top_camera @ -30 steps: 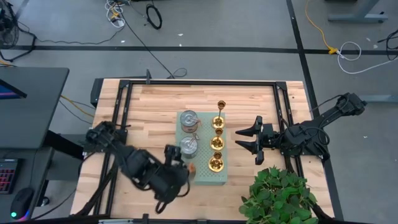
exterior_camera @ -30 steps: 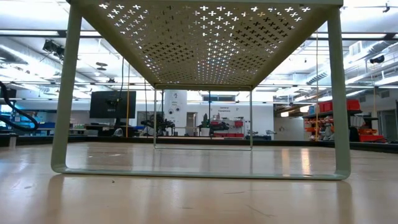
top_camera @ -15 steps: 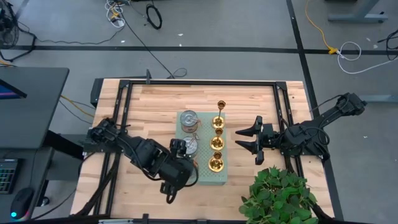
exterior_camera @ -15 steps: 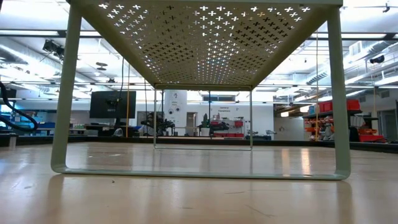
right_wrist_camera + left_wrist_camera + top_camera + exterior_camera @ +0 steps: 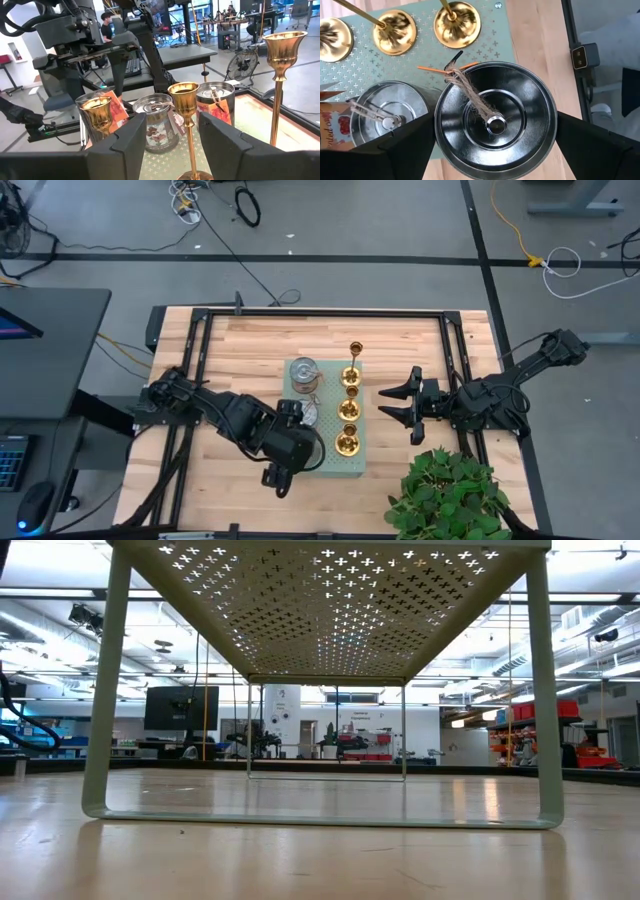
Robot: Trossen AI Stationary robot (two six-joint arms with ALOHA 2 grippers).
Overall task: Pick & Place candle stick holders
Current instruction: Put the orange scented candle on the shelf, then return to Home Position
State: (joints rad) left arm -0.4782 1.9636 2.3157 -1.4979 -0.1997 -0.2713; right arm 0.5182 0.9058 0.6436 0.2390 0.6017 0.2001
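One squat round silver candle holder [image 5: 495, 117] sits clamped between the left gripper [image 5: 495, 145] fingers, above the pale green perforated board [image 5: 335, 465]; right gripper [image 5: 397, 408] spread open, idle beside the board.

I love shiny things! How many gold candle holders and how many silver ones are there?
gold holders: 3
silver holders: 3
Total: 6
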